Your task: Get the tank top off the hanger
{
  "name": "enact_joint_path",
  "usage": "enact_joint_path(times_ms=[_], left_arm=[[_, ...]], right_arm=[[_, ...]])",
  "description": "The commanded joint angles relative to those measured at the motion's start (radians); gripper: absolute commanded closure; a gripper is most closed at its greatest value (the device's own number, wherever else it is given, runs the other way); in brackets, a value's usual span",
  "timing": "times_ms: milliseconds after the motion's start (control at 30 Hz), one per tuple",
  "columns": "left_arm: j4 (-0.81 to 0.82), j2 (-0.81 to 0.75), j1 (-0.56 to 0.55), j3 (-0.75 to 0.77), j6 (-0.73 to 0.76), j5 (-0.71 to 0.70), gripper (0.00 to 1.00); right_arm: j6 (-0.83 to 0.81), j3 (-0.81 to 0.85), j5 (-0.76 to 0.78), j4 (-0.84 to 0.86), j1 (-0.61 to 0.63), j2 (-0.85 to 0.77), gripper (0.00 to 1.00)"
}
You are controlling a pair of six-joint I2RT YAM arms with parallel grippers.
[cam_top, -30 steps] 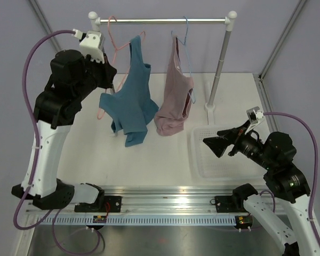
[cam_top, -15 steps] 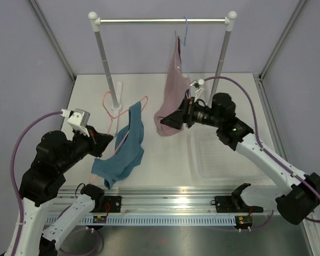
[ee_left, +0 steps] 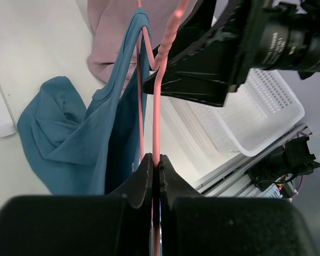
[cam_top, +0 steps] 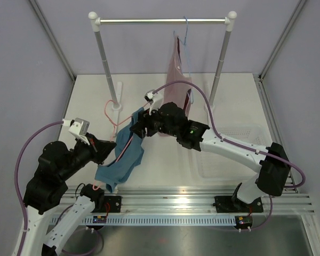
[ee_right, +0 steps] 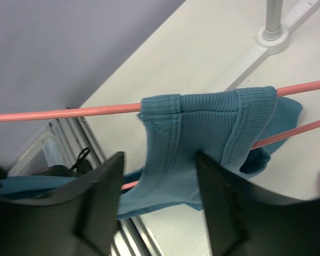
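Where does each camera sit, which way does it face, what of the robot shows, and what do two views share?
Top view: above and behind the arms, looking down at the table and rail; both arms show.
Left wrist: on the left arm, looking along the left gripper at the hanger it clamps; its shut jaws show.
Right wrist: on the right arm, looking past the right gripper at the tank top strap; its open jaws show.
Shared: both wrist views show the tank top on the hanger.
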Motion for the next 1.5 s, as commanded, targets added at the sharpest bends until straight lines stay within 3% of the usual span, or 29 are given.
enact_joint_path(times_ms=[0, 100, 233, 300, 400, 633, 800, 1100, 1333, 1467], left_arm=[[0.068, -0.014, -0.003, 0.021, -0.012, 0.044, 1.0], [0.053, -0.024, -0.003, 0.023, 0.0, 0.009, 1.0], [0.024, -0.03, -0.003, 0.03, 0.017, -0.024, 1.0], [0.014, -0.032, -0.003, 0.032, 0.022, -0.028, 1.0], [0.004, -0.032, -0.003, 0.038, 0.025, -0.019, 1.0], [-0.026, -0.038, -0.003, 0.052, 0.039, 0.002, 1.0], [-0.021, -0.06, -0.003, 0.061, 0.039, 0.024, 1.0], [0.157, -0.099, -0.003, 0.086, -0.001, 0.082, 1.0], [0.474, -0.087, -0.003, 0.046, -0.05, -0.041, 1.0], [0.735, 0.043, -0.003, 0.043, -0.066, -0.028, 1.0]], right_arm=[[-0.058, 0.05, 0.098, 0.024, 0.013, 0.022, 0.43], [-0.069, 0.064, 0.097, 0.008, 0.013, 0.032, 0.59], [-0.063, 0.041, 0.089, 0.02, 0.013, 0.017, 0.93], [-0.066, 0.026, 0.109, 0.024, 0.015, 0.005, 1.0], [-0.079, 0.03, 0.184, 0.003, 0.015, -0.009, 1.0], [-0.104, 0.144, 0.55, -0.178, -0.02, 0.003, 1.0], [-0.08, 0.234, 0.533, -0.262, -0.102, 0.072, 1.0], [-0.104, 0.397, 0.361, -0.397, -0.14, 0.151, 1.0], [-0.052, 0.225, -0.096, -0.212, -0.14, -0.053, 1.0], [-0.006, 0.21, -0.294, -0.167, -0.139, -0.139, 1.0]])
